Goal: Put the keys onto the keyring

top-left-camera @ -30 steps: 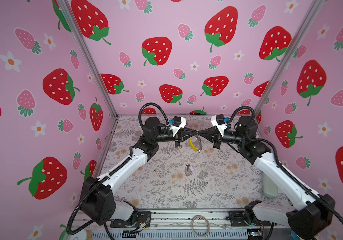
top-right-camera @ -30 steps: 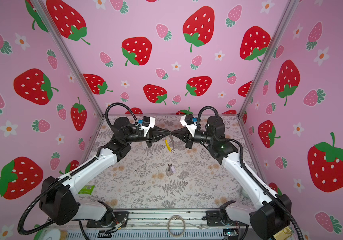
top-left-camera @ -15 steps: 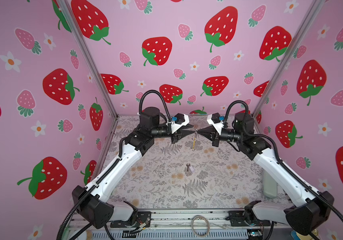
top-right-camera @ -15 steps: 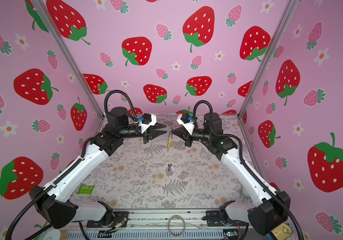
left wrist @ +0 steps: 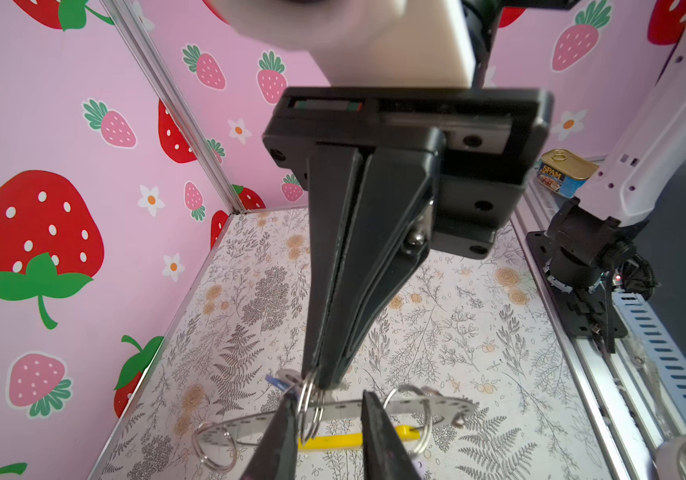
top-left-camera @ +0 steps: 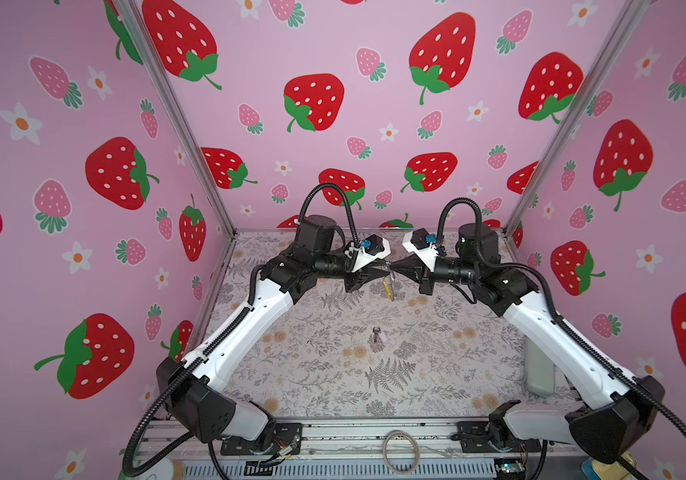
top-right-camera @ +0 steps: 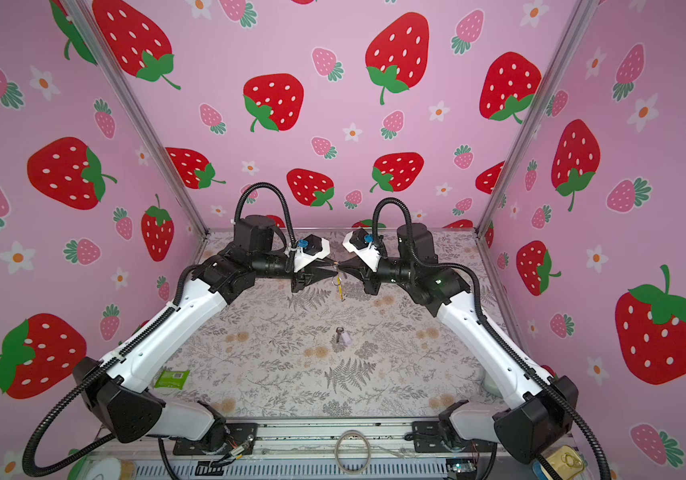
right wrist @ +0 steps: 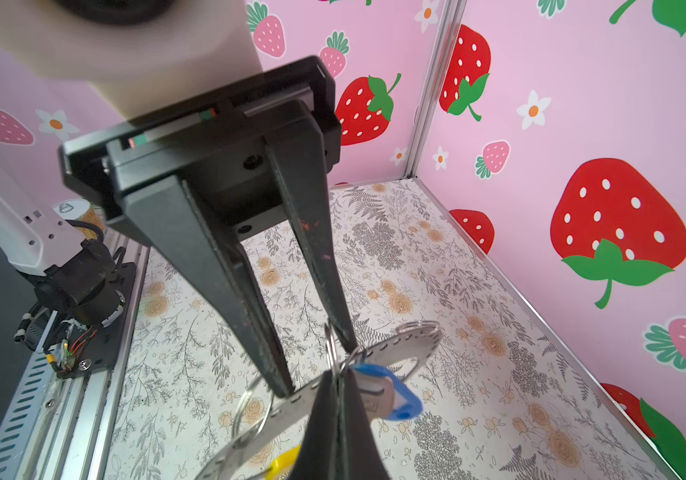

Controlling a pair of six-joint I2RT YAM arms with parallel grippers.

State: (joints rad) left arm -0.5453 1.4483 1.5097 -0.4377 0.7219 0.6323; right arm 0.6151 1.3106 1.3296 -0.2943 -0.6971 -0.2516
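Nearest the front rail (top-left-camera: 333, 434), a plain pale hoop (top-left-camera: 384, 452) lies on the metal track. Further in, on the flowered counter (top-left-camera: 333, 374), the lilac-tagged key (top-left-camera: 379, 336) lies by itself, well apart from both tools. Beyond it, above the far half of the counter, my two tools meet tip to tip in the air. My right tool (left wrist: 322, 384) is pressed together on a small metal loop (right wrist: 331, 347) of the keyring (right wrist: 416, 337). The grey band with its yellow section (left wrist: 333, 441) hangs below, clear of the counter. The blue-tagged key (right wrist: 391, 401) juts out just beside those closed tips; whether they pinch its tag too, I cannot tell. My left tool (right wrist: 317, 369) stands apart, its fingers (left wrist: 279, 432) on either side of that loop and crossing the band, clamped on nothing that I can make out.
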